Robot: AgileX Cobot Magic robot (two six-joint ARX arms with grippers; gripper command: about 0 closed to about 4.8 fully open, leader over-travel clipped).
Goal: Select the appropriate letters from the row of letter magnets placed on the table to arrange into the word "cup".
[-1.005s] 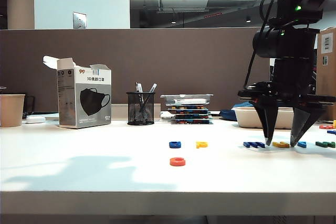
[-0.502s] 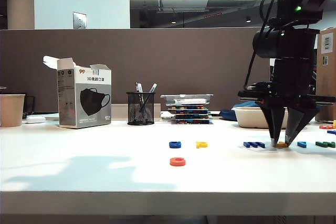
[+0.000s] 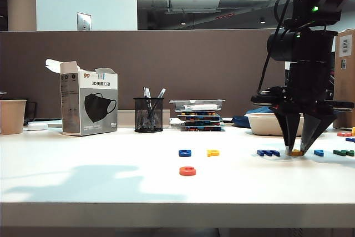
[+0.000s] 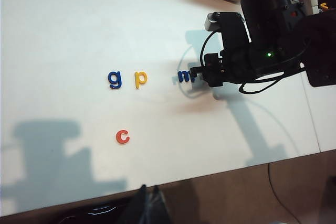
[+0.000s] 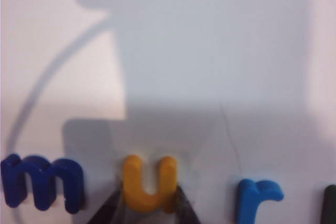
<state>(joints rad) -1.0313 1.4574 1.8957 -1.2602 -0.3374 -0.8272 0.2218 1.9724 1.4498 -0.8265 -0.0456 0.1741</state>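
On the white table (image 3: pixel 83 176) the row of letter magnets runs dark blue "m" (image 3: pixel 268 152), yellow "u" (image 3: pixel 297 152), light blue "r" (image 3: pixel 319 152) and a green letter (image 3: pixel 344 152). My right gripper (image 3: pixel 295 149) points straight down, shut on the "u" (image 5: pixel 149 182), a dark finger pressing each side; the letter rests on the table. Left of the row lie a blue "g" (image 4: pixel 114 79) and a yellow "p" (image 4: pixel 140 78), with the red "c" (image 4: pixel 122 137) nearer the front edge. My left gripper (image 4: pixel 149 200) is shut and empty, high above the front edge.
At the back stand a mask box (image 3: pixel 89 104), a mesh pen cup (image 3: pixel 148 115), a paper cup (image 3: pixel 12 116), stacked trays (image 3: pixel 198 115) and a white tray (image 3: pixel 266 123) of spare letters. The "m" (image 5: pixel 42 187) and "r" (image 5: pixel 257 198) lie close beside the gripped letter.
The right gripper's fingers have closed from wide apart onto the yellow "u". The arm kept its place, and the letters on the table have not moved.
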